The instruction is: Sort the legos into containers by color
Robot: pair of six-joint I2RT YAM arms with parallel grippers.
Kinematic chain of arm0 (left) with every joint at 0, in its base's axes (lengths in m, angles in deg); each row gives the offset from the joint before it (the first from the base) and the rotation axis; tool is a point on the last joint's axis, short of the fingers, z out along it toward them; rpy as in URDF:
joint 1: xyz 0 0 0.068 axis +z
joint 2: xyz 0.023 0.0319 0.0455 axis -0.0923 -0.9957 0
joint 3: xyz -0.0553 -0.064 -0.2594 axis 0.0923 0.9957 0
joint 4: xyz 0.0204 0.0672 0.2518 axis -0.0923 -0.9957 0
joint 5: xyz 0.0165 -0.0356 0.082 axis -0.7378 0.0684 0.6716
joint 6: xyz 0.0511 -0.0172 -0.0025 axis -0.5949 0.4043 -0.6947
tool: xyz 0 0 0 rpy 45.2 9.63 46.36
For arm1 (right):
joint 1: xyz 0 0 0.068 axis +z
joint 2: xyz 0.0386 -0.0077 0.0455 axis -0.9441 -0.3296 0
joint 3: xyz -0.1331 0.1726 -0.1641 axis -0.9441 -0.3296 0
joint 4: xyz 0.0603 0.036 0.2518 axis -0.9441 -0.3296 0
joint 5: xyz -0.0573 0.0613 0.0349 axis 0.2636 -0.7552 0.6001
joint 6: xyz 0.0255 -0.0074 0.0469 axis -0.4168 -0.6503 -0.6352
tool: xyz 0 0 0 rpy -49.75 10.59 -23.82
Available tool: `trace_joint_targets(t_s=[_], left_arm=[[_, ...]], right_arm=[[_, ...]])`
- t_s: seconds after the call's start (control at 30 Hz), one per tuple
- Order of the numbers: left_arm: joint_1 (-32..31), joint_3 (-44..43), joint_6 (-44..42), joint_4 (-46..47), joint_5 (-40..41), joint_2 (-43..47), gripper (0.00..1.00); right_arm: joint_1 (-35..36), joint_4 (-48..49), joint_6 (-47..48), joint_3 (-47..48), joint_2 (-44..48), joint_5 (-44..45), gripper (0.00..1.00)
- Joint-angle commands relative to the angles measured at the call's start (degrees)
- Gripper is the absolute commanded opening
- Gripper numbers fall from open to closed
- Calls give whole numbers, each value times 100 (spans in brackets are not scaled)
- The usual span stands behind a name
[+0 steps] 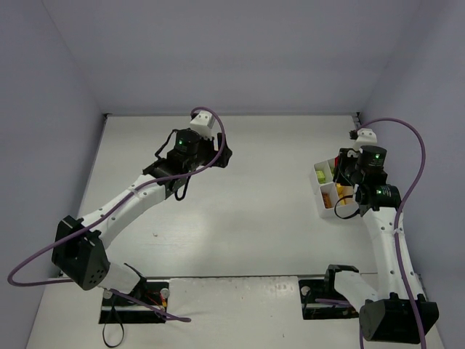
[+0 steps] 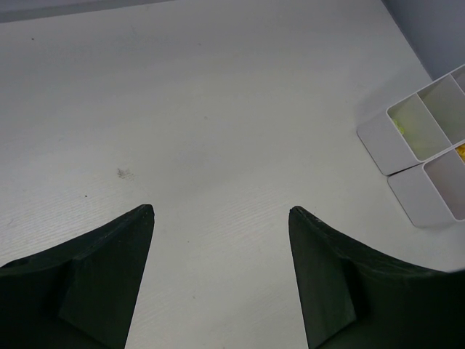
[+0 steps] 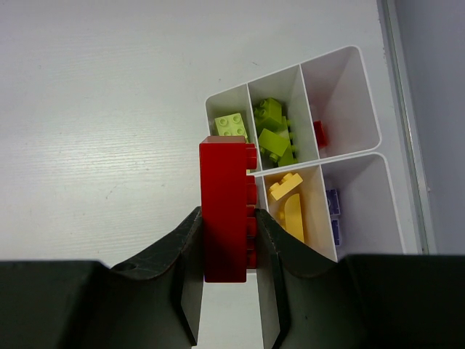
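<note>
One red lego [image 3: 225, 182] pinched in right gripper [image 3: 229, 212] at tray [image 3: 341, 94] edge; left gripper [image 2: 221, 209] wide, empty

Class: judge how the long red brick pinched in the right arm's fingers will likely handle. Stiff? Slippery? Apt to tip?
Probably stiff: the red brick shows straight, unbent edges between the right fingers. Possibly slippery: its plastic looks glossy. It may pivot: about half of it juts beyond them.

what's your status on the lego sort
Left gripper open, empty, over the table. Right gripper shut on red brick, by the tray. Nothing seen blocking the tray.
</note>
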Motion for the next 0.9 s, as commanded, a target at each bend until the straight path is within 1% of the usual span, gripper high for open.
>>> trace_joint_targets(t_s=[0.0,0.13,0.23,0.4,0.5,0.73,0.87], left_arm=[[55,-340,85,390,-49,105,68],[55,-340,85,284,-154,175,68],[47,-270,15,161,-277,306,68],[55,37,-169,143,-277,553,68],[55,257,-249,126,-295,746,68],[55,600,-573,117,-303,1247,68],[55,881,-732,143,-409,1406,68]], right_arm=[[6,200,-10,366,-15,61,0],[6,200,51,498,-226,246,0],[-12,191,122,770,-463,360,0],[-47,156,359,1227,-911,684,0],[-65,156,535,1219,-1131,1062,0],[-117,287,676,1000,-1465,1555,0],[-223,314,685,1087,-1798,1740,0]])
